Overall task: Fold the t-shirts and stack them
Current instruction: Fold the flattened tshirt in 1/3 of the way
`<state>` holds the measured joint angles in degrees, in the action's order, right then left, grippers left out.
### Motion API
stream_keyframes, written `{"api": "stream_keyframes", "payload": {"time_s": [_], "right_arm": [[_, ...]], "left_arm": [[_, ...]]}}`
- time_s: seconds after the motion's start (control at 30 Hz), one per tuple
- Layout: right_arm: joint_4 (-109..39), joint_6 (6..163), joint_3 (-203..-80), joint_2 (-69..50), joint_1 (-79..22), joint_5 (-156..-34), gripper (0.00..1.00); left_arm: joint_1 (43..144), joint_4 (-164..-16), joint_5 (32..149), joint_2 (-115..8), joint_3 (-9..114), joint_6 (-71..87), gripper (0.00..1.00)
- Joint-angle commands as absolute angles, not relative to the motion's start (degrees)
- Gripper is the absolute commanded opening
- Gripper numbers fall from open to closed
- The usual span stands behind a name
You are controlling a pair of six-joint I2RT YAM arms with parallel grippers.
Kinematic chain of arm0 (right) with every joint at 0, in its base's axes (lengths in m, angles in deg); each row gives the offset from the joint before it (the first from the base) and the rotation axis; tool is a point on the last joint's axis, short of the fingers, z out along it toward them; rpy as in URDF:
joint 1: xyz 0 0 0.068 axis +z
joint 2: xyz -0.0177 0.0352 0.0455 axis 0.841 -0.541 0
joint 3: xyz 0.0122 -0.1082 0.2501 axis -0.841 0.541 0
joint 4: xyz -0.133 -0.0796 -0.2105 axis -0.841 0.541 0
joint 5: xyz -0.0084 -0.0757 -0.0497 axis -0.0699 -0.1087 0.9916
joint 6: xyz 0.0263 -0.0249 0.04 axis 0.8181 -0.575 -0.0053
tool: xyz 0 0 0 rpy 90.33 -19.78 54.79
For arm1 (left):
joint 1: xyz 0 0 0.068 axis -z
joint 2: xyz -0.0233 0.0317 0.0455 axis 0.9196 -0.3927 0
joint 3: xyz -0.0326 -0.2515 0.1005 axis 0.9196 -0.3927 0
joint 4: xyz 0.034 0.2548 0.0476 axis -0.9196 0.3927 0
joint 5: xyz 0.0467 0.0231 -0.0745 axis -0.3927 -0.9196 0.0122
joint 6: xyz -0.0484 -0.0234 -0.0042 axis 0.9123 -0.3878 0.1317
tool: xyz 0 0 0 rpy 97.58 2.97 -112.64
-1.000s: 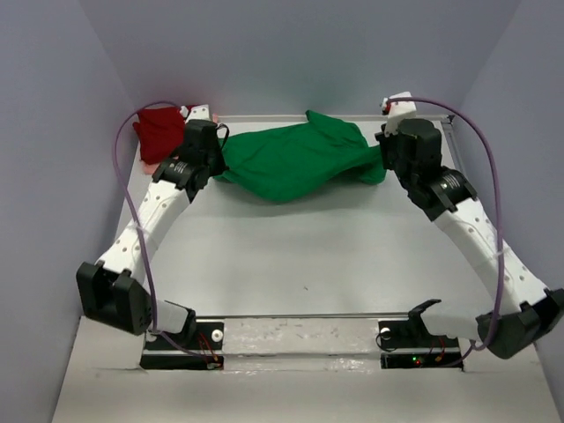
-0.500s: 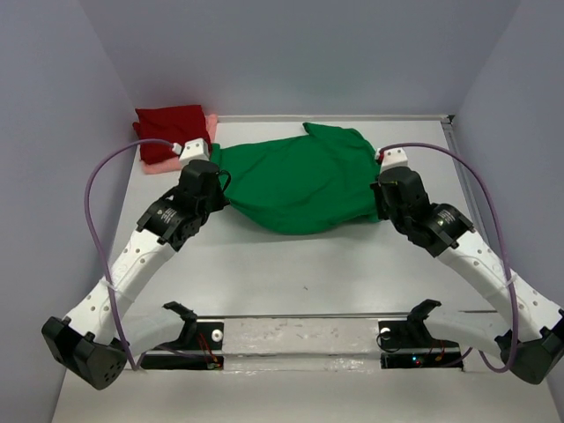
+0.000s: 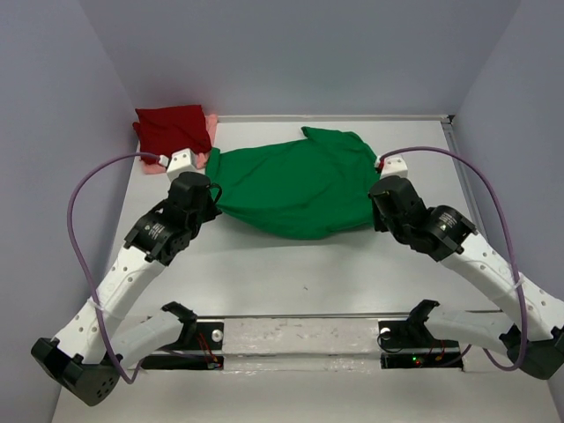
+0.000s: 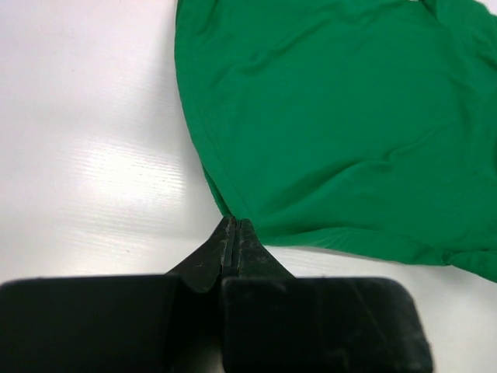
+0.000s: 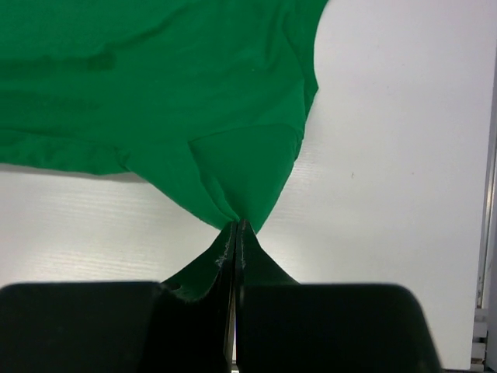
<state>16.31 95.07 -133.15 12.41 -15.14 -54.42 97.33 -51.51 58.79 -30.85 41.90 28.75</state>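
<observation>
While the green t-shirt (image 3: 295, 185), on the far half of the worktop (image 3: 308, 264), is pinched at both sides by the left tool (image 4: 233, 225) and right tool (image 5: 235, 225), it should be pulled evenly and flat.

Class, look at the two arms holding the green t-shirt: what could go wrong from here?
1. The left fingers and right fingers each pinch only a thin tip of the bright green cloth t-shirt, so it may slip free.
2. The left arm's wrist sits close to the dark red cloth t-shirt and might knock it.
</observation>
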Motion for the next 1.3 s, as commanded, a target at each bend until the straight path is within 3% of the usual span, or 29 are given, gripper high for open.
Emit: {"api": "stream_keyframes", "payload": {"time_s": [0.0,0.27,0.57,0.83,1.27], "right_arm": [[20.58,100.57,-134.83,11.76,-12.34,-50.46,0.00],[27.44,109.53,-136.68,9.12,-11.63,-44.48,0.00],[28.52,114.29,-142.75,-3.44,-11.63,-33.84,0.00],[11.46,104.54,-133.52,-0.38,-20.06,-41.05,0.00],[5.57,94.61,-139.66,-6.08,-28.68,-47.46,0.00]], "left_arm": [[97.81,-50.54,56.85,-29.91,40.19,29.96,0.00],[97.99,-47.55,56.06,-27.72,39.75,31.37,0.00],[97.99,-42.63,51.93,-32.90,38.79,39.72,0.00],[97.99,-40.35,55.71,-31.24,34.30,47.79,0.00],[97.99,-40.87,63.27,-35.88,30.08,54.66,0.00]]}}
